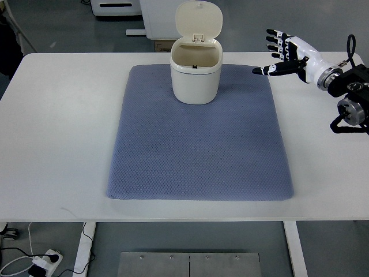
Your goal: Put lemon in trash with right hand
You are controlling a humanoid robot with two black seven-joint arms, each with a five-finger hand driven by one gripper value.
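Observation:
A cream trash bin [196, 72] stands upright on the far part of a blue-grey mat [199, 144], its hinged lid [199, 20] flipped up and back. Its inside looks beige, and nothing shows in it. I see no lemon anywhere on the table. My right hand [277, 55] hovers over the table at the far right, just past the mat's right corner and well to the right of the bin. Its fingers [274, 40] are spread and the thumb points left; it holds nothing. The left arm does not show.
The white table [57, 127] runs wide around the mat on the left and right. Beyond its far edge stand white equipment [115, 7] and a cardboard box [160, 45]. A power strip [43, 262] lies on the floor at the lower left.

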